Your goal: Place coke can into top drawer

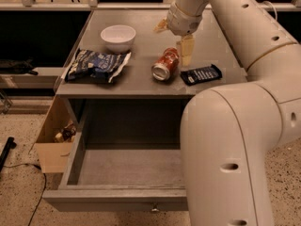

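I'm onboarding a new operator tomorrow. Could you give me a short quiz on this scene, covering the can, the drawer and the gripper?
1. True or false: the coke can stands upright on the counter.
2. The top drawer is: A) shut, B) pulled open, C) holding the can.
3. Fill in: the gripper, jaws open, hangs over the counter just above the ____.
Key: 1 false, it lies on its side. 2 B. 3 coke can.
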Motion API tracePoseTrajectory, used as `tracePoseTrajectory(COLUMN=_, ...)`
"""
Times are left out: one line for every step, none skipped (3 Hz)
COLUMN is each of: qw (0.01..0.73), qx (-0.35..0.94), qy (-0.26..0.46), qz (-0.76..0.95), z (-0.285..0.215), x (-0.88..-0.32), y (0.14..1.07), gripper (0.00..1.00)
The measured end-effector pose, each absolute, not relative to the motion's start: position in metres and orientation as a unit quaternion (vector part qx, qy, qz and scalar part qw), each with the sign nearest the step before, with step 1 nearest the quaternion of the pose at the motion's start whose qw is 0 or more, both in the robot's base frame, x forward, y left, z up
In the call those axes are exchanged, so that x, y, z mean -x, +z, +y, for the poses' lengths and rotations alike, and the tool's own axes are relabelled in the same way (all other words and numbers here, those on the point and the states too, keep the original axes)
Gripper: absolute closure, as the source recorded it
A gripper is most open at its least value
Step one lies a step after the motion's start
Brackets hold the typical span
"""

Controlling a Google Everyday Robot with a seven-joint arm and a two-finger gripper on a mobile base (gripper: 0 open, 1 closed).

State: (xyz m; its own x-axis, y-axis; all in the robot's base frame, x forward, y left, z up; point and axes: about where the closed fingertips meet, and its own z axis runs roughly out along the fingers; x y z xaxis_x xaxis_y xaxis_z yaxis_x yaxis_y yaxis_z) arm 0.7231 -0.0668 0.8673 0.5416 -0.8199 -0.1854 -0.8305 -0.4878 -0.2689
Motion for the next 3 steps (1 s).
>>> tracePoseTrajectory(qw=0.160, qx=0.860, qy=0.024, qz=0.484, z=-0.072, x=-0.718, y=0.861, gripper=0.00)
tracePoseTrajectory(qw=0.154, qx=0.858, qy=0.031, qz=0.490, z=-0.075, x=-0.712, y=0.858, gripper=0.00)
tracePoseTrajectory(qw=0.147, qx=0.856, qy=0.034, qz=0.495, z=-0.075, x=-0.706, y=0.858, gripper=0.00)
